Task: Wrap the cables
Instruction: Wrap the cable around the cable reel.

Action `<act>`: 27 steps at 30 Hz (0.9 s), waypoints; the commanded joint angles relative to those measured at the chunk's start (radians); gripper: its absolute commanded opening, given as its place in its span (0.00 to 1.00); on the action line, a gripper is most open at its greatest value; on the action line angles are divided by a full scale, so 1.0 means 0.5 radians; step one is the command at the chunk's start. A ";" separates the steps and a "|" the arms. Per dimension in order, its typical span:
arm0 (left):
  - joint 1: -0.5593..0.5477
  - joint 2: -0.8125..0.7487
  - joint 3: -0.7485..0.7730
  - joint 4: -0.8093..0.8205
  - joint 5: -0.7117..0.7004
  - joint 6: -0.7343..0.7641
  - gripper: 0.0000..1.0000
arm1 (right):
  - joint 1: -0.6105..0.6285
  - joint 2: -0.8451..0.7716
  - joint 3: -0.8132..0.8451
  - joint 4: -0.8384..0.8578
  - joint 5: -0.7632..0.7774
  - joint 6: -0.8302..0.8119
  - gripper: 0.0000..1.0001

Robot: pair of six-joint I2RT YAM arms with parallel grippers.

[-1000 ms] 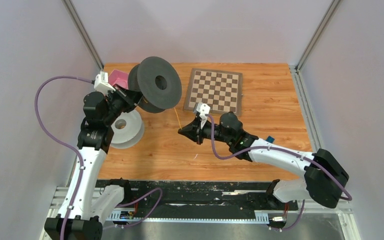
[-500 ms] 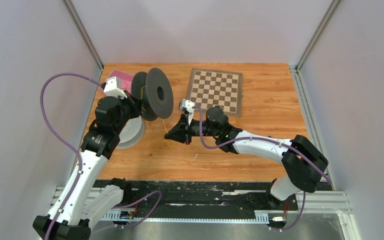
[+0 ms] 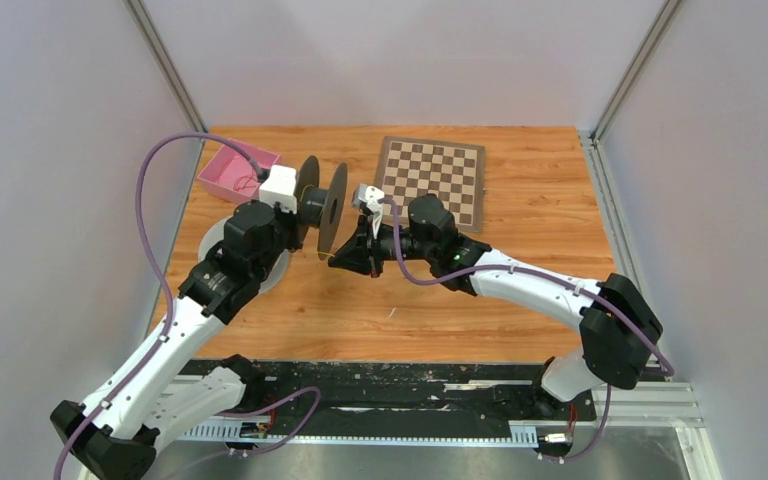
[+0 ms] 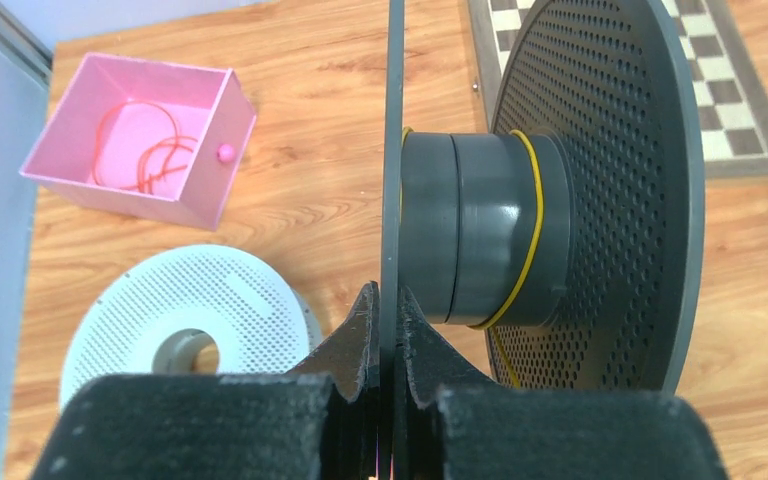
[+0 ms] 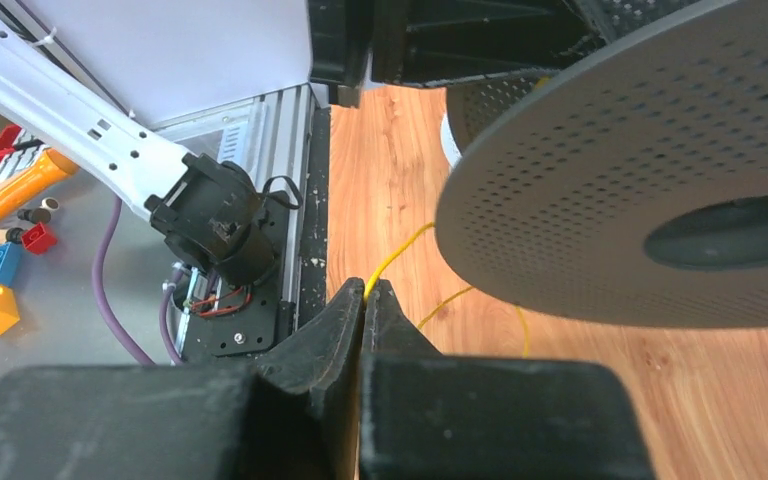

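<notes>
At the far left corner of the table (image 3: 520, 250) stands a pink box (image 3: 235, 172); the orange-red cable (image 4: 165, 152) lies inside it in loose loops, apart from both arms; just nearer than the box, a white spool (image 4: 185, 320) lies flat on the wood, perforated face up, partly hidden under the left arm in the top view; the left gripper (image 4: 385, 300) is clamped on the thin near flange of the black spool (image 3: 322, 205), the flange standing edge-on between the two fingers in the left wrist view; the spool is held with both flanges upright and its hub roughly level, and whether its lower rim touches the table cannot be told; the yellow cable (image 4: 532, 220) runs around the grey hub close to the far perforated flange, with a strand dropping away below the hub; just right of the spool, the right gripper (image 5: 364, 290) is closed tight, fingertips meeting, with the yellow cable pinched between them; from the tips the cable rises and passes beneath the spool's flange, and a further slack strand hangs above the wood behind; in the top view the right gripper sits just beside the spool's lower right rim; a chessboard (image 3: 435, 180) lies flat at the far side of the table, right of the spool and behind the right arm.
</notes>
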 commanded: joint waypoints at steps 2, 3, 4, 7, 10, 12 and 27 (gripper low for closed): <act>-0.039 -0.002 0.063 0.109 -0.183 0.430 0.00 | -0.073 -0.072 0.092 -0.143 -0.183 -0.048 0.00; -0.049 0.000 0.062 0.103 -0.187 0.456 0.00 | -0.074 -0.069 0.092 -0.151 -0.198 -0.055 0.00; -0.053 0.001 0.060 0.096 -0.183 0.511 0.00 | -0.075 -0.070 0.096 -0.166 -0.202 -0.073 0.00; -0.065 -0.016 0.035 0.087 -0.086 0.657 0.00 | -0.090 -0.104 0.120 -0.279 -0.064 -0.178 0.00; -0.075 -0.041 0.007 0.059 0.047 0.825 0.00 | -0.112 -0.154 0.147 -0.395 0.119 -0.293 0.00; -0.081 -0.053 0.008 0.037 0.135 0.886 0.00 | -0.122 -0.175 0.163 -0.454 0.219 -0.426 0.00; -0.092 0.136 0.105 -0.093 -0.014 0.798 0.00 | -0.069 -0.389 0.104 -0.313 0.550 -0.938 0.00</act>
